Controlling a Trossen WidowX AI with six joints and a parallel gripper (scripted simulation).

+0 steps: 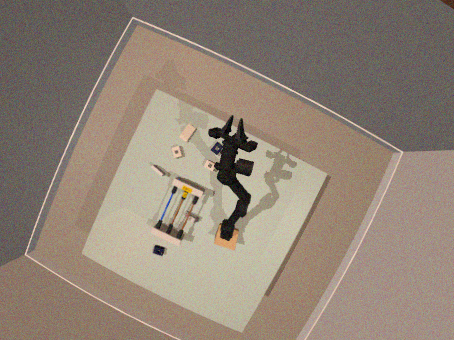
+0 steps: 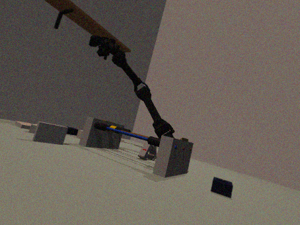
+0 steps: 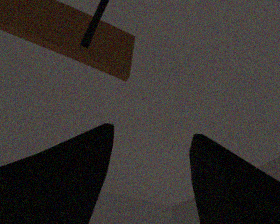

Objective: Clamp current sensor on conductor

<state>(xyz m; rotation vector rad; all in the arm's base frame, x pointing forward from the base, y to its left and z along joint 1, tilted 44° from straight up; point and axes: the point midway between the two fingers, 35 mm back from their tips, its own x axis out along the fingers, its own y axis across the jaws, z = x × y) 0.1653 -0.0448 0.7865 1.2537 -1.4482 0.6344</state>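
Note:
A small pale piece with a red mark, apparently the open sensor (image 1: 193, 218) (image 2: 143, 151), stands on the table beside the conductor rack; its arrow cannot be made out. The rack has two pale end blocks (image 1: 166, 235) (image 2: 162, 157), with a blue conductor (image 1: 167, 207) (image 2: 127, 133) and two brown-orange ones between them. A yellow marker (image 1: 187, 189) (image 2: 113, 127) sits at the far block, by the middle conductor (image 1: 178, 213); its lettering is unreadable. My gripper (image 1: 236, 119) (image 3: 153, 138) is open and empty, raised high and well away from the sensor and rack.
A navy block (image 1: 159, 248) (image 2: 222, 186) lies near the rack's near end. Beyond its far end are a thin pale plate (image 1: 158, 169), a pale block (image 1: 188, 133), two small pale pieces with dark centres and another navy piece (image 1: 217, 145). A brown board (image 2: 86, 20) (image 3: 107, 57) shows in the background.

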